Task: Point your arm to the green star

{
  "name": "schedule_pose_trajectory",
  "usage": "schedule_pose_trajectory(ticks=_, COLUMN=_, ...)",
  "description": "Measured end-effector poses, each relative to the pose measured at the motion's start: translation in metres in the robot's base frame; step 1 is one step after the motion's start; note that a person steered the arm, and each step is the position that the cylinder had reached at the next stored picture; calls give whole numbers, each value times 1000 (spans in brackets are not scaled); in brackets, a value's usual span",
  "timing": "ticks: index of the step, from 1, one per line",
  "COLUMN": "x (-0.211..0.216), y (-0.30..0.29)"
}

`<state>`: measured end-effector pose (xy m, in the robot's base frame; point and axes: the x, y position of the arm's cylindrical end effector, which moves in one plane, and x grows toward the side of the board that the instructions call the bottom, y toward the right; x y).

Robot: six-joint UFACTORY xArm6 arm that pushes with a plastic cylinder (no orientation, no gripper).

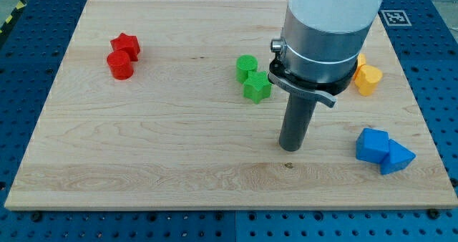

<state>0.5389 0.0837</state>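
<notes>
The green star (pixel 257 88) lies near the board's middle, touching a green cylinder (pixel 246 67) just above and left of it. My tip (pixel 290 148) rests on the wooden board (pixel 179 149), below and to the right of the green star, a short gap away and not touching it. The arm's grey and white body rises above the rod and hides part of the board at the view's top right.
A red star (pixel 127 45) and a red cylinder (pixel 120 65) sit together at the upper left. Yellow blocks (pixel 368 78) show at the right, partly hidden by the arm. Two blue blocks (pixel 382 151) lie at the lower right.
</notes>
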Motion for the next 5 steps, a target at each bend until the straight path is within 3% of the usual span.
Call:
schedule_pose_trajectory(ticks=2, x=-2, y=-15)
schedule_pose_trajectory(ticks=4, x=-32, y=-73)
schedule_pose_trajectory(ticks=5, x=-32, y=-59)
